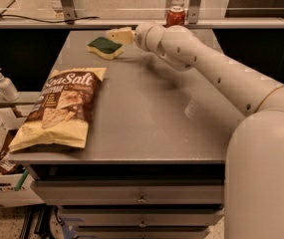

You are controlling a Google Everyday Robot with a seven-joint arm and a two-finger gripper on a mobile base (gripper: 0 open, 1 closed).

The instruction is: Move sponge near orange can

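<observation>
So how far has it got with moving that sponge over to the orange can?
Early days. Done: the arm stretches across the table and its tool sits right beside the sponge, at its right end. In hand: reaching to take hold of it, with the gripper still open. Left: the whole move, since the sponge lies well apart from the orange can at the far edge.

One sponge [105, 47], upper left of centre; one orange can [175, 16], top centre of frame; one chip bag [62, 106], left of centre; one pump bottle [4, 83], left edge; one white box [4, 195], lower left corner; one table [146, 118]; three drawer fronts [106, 193] at bottom, one knob [141, 200] each on the upper two; one robot arm [216, 68], from right; one gripper [116, 35], upper centre, just right of sponge.
</observation>
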